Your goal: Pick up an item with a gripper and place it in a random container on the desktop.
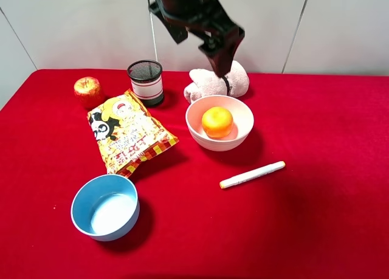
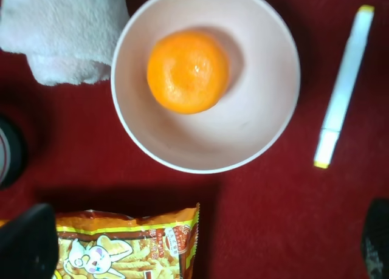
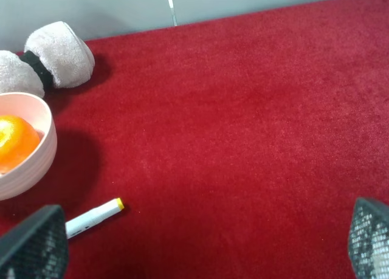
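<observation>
From the high camera, the orange [image 1: 217,121] sits inside the pink bowl [image 1: 241,116] near the middle of the red tabletop [image 1: 328,169]. The left pincer [image 1: 219,53] hangs over the bowl's 12 o'clock side. A white marker [image 1: 252,174] lies at the bowl's 5 o'clock, and a snack bag [image 1: 127,139] at its 9 o'clock. The left wrist camera looks straight down on the orange in the bowl, and the pincer's fingers [image 2: 24,245] are wide apart, holding nothing. The right wrist camera shows the right pincer [image 3: 200,245] spread wide too, holding nothing.
</observation>
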Robot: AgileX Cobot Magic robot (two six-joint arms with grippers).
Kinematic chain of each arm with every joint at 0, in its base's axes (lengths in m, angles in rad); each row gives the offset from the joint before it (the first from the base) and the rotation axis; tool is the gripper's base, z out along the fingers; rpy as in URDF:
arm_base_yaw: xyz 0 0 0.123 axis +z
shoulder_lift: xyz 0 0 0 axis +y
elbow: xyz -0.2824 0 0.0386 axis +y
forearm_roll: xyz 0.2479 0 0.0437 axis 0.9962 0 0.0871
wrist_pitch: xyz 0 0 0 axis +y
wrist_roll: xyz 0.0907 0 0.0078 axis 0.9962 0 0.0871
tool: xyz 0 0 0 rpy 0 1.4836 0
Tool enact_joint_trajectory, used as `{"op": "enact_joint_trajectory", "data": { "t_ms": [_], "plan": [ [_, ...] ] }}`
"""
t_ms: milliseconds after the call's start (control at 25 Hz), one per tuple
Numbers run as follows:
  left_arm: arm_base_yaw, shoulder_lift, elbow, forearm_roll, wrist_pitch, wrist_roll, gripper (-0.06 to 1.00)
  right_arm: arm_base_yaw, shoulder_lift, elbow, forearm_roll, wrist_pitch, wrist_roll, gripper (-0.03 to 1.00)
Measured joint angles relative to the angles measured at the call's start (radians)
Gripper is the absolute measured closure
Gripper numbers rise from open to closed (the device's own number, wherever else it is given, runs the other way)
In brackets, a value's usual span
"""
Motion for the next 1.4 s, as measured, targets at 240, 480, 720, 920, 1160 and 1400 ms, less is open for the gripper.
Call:
{"op": "enact_joint_trajectory", "data": {
  "t_ms": [240, 480, 720, 920, 1160, 1400],
  "plan": [
    [0.0, -0.104, 0.056, -0.002, 0.0, 0.0, -0.05, 0.0, 0.0, 0.0, 0.0, -0.001, 0.0, 0.28],
    [0.0, -0.242, 0.211, -0.002, 0.0, 0.0, -0.05, 0.0, 0.0, 0.0, 0.0, -0.001, 0.0, 0.28],
    [0.0, -0.411, 0.395, -0.029, 0.0, 0.0, -0.05, 0.0, 0.0, 0.0, 0.0, -0.001, 0.0, 0.28],
    [0.0, -0.567, 0.537, -0.032, 0.0, 0.0, -0.05, 0.0, 0.0, 0.0, 0.0, -0.001, 0.0, 0.28],
    [0.0, -0.756, 0.685, -0.032, 0.001, 0.0, -0.05, 0.0, 0.0, 0.0, 0.0, -0.001, 0.0, 0.28],
    [0.0, -0.958, 0.82, -0.039, 0.002, 0.0, -0.05, 0.0, 0.0, 0.0, 0.0, -0.001, 0.0, 0.28]
  ]
}}
